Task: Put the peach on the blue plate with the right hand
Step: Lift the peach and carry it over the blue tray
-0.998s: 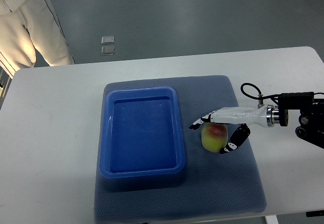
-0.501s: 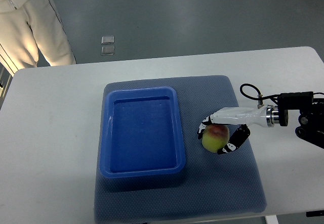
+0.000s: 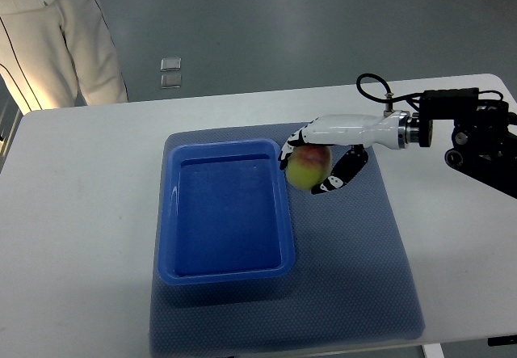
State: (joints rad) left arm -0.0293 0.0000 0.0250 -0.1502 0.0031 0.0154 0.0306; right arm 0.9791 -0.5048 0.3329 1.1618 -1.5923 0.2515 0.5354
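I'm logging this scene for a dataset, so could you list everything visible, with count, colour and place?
peach: one, yellow-green with a red blush, held up in the right hand near the tray's right rim
blue plate: one, a deep rectangular tray, left half of the mat
mat: one, grey-blue, centre of the table
table: one, white
floor plates: two, small and silvery, on the grey floor beyond the table
person: one, in cream clothing, top left, standing behind the table
right hand: one, white with black fingers, closed on the peach, arm entering from the right
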